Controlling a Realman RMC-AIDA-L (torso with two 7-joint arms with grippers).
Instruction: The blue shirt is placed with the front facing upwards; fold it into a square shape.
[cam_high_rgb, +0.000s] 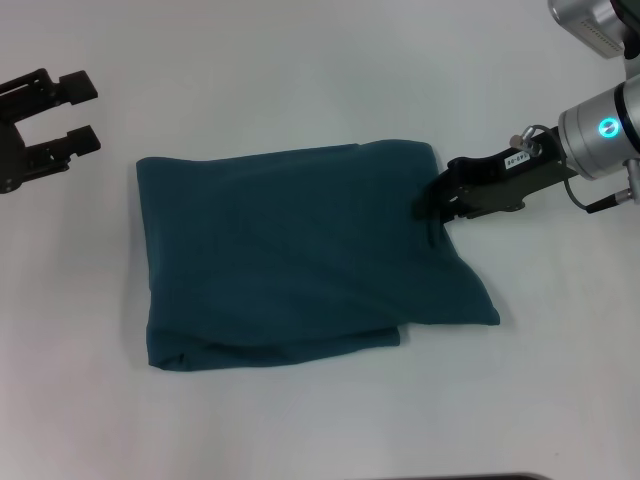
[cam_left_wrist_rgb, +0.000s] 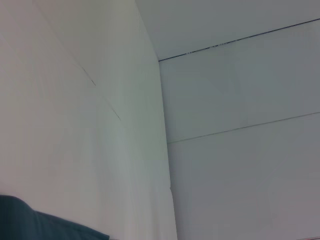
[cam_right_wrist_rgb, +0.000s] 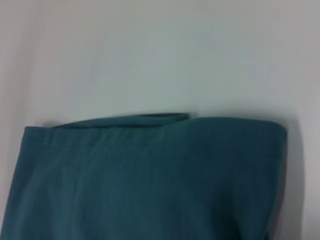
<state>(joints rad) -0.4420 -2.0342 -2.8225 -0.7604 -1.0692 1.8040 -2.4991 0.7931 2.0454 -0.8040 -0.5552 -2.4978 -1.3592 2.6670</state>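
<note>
The blue shirt (cam_high_rgb: 300, 255) lies folded into a rough rectangle on the white table, plain teal side up; no lettering or neck label shows. My right gripper (cam_high_rgb: 432, 203) is at the shirt's right edge, near the far right corner, part open at the cloth there. The shirt's folded edge fills the lower part of the right wrist view (cam_right_wrist_rgb: 150, 180). My left gripper (cam_high_rgb: 85, 112) is open and empty, parked apart from the shirt at the far left. A corner of the shirt shows in the left wrist view (cam_left_wrist_rgb: 30, 227).
The white table (cam_high_rgb: 320, 60) surrounds the shirt on all sides. A dark edge shows at the table's near side (cam_high_rgb: 500, 476). A loose lower layer sticks out along the shirt's near edge.
</note>
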